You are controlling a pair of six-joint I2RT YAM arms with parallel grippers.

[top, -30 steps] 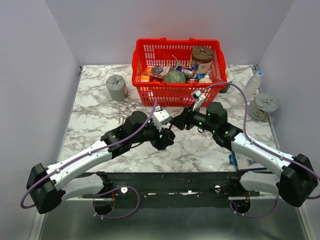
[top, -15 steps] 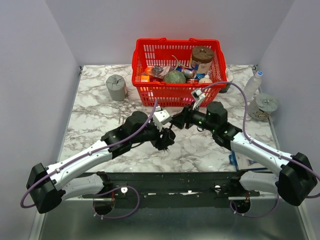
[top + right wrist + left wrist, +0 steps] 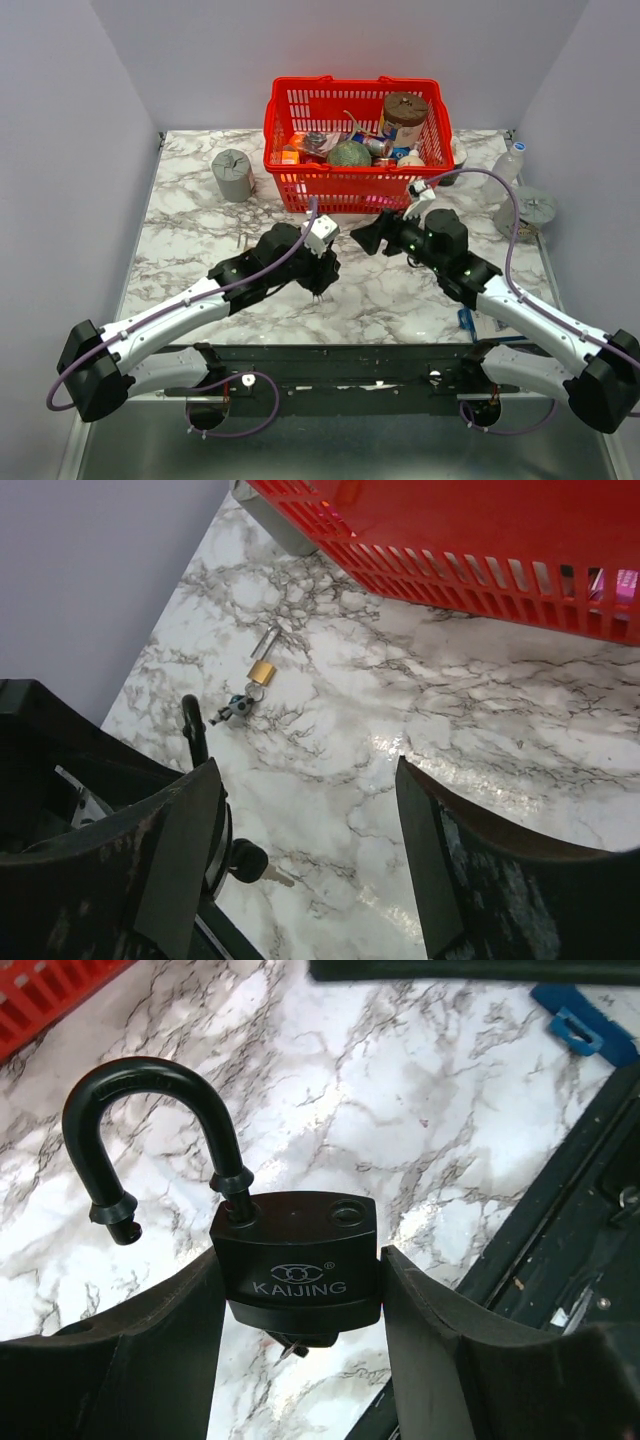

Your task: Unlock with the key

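padlock (image 3: 295,1230): matte black, boxy body; curved shackle (image 3: 150,1075) open, one end free. clamped by its flat sides in left gripper (image 3: 300,1280). key (image 3: 247,861): dark round head, thin silvery blade, at padlock's underside. right gripper (image 3: 308,780): near padlock, fingers spread, empty. veined marble table (image 3: 450,1110) beneath padlock.

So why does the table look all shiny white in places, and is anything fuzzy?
Left wrist view: light glare washes the grey-veined marble table white behind the black metal padlock, whose lettering is sharp. Right wrist view: a small bright glint on the marble near the middle, and the right tool's fingers, close to the lens, look dark and slightly soft. Top view: even light, nothing blurred.
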